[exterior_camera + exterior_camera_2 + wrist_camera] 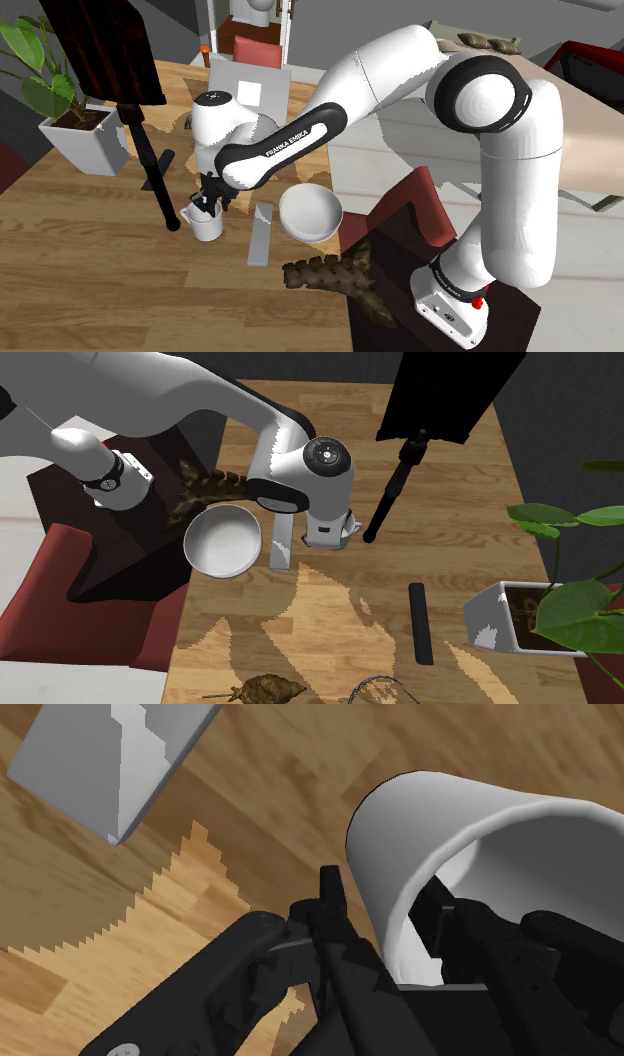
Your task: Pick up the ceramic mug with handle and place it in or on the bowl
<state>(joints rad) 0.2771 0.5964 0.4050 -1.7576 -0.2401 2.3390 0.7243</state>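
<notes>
Jaws: clamped on the wall of the white mug [450, 824], one black finger [330, 899] against the outside, the other down inside the cup.

Gripper [208, 193]: points straight down over the wooden table [90, 280], at the end of the white arm [400, 70].

Mug: upright beneath the hand, mouth up. Whether its base touches the wood, I cannot tell.

Bowl [310, 212]: white, open side up, on the table to the shoulder view's right of the mug, apart from it.

Grey slab [261, 233]: flat on the wood between mug and bowl.

Black rod [150, 165]: slanted, just beside the mug on its other side.

Potted plant [85, 140]: white square pot, well apart, at the table's edge.
</notes>
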